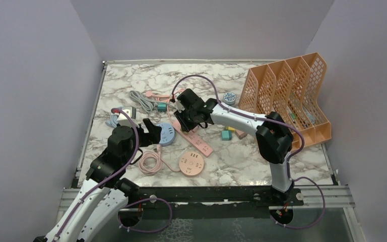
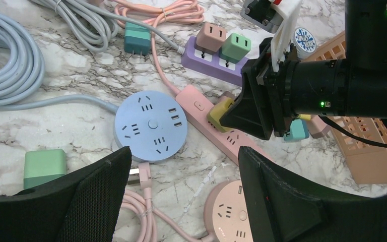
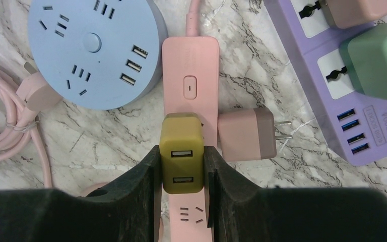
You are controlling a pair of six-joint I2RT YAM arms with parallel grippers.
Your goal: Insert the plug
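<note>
Hovering near the blue round hub (image 2: 150, 126), the left gripper (image 2: 184, 155) stands wide, nothing between its fingers. To the right, the right gripper (image 3: 182, 154) pinches the mustard-yellow plug (image 3: 181, 132) — it sits on the pink power strip (image 3: 189, 70).

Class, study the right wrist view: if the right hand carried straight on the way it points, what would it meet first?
The pink power strip. The right hand is shut on the yellow charger directly over it, so the charger would reach the strip first; whether it already touches is unclear.
</note>
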